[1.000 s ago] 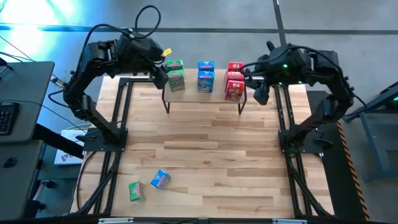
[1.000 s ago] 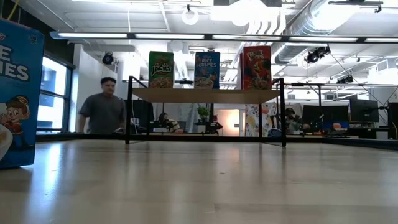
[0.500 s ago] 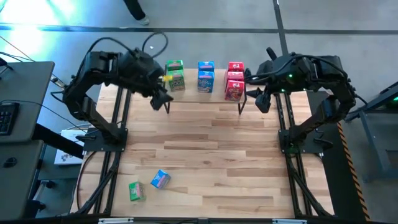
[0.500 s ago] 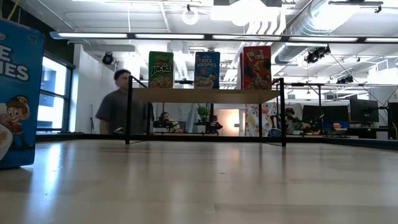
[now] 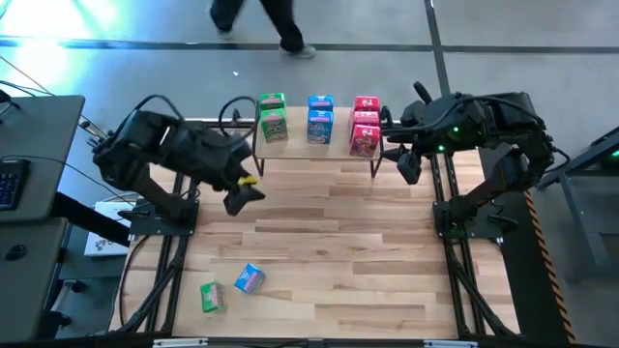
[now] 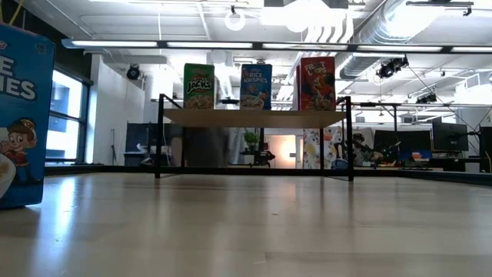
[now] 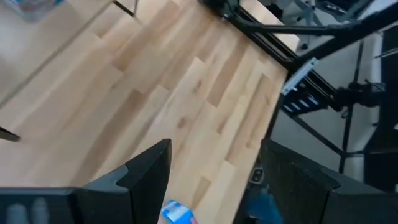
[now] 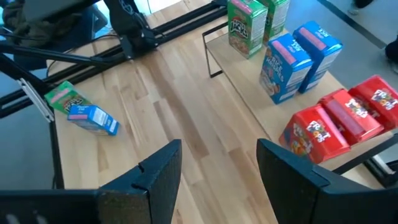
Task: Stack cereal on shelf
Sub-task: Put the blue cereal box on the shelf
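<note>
High view: shelf [image 5: 319,147] set at table's far edge, seven cereal boxes counted on it. Blue box [image 5: 250,278] and green box [image 5: 212,297] seen lying near front-left corner, just beside each other. Left gripper [image 5: 240,193] placed between shelf and pair, nearer than right gripper [image 5: 407,164], parked beside shelf's right end.

Low view: blue box looms at left edge.

Left wrist view: jaws parted, nothing held; blue box lies ahead.

Right wrist view: jaws parted, empty.

person's legs [image 5: 259,21], keyboard [image 5: 9,182], monitors [image 6: 450,137]
</note>
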You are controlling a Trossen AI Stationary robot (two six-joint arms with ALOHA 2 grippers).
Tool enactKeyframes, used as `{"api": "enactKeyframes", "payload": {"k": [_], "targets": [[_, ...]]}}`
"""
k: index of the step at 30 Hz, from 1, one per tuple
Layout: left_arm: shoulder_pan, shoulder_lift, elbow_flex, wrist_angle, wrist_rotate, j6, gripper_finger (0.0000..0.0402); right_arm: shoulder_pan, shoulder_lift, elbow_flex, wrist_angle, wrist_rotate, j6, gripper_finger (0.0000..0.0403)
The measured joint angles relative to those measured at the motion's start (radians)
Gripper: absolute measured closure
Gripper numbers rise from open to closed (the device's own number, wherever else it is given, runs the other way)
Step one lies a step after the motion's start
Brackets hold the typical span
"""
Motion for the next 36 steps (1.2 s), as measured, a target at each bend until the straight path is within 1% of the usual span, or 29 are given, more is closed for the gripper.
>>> {"api": "enactKeyframes", "payload": {"k": [3, 9, 11, 17, 24, 36], "targets": [[-0.062, 0.0, 0.0, 0.0, -0.017, -0.053, 0.0165, 0.002, 0.0, 0.0, 0.0, 0.0, 0.022, 0.0203], [-0.185, 0.016, -0.001, 0.0, -0.101, -0.165, 0.0165, 0.002, 0.0, 0.0, 0.0, 0.0, 0.043, 0.0203], [-0.216, 0.02, -0.021, 0.003, -0.12, -0.199, 0.0165, 0.002, 0.0, 0.0, 0.0, -0.005, 0.041, 0.0203], [-0.277, 0.023, -0.186, -0.001, -0.136, -0.337, 0.0165, 0.002, 0.0, 0.0, 0.0, -0.013, 0.032, 0.0203], [-0.323, 0.023, -0.366, 0.0, -0.136, -0.53, 0.0165, 0.002, 0.0, 0.0, 0.0, -0.05, 0.004, 0.0203], [-0.419, 0.021, -0.586, 0.01, -0.074, -0.788, 0.0165, 0.001, 0.0, 0.0, 0.0, -0.057, -0.045, 0.0203]]}}
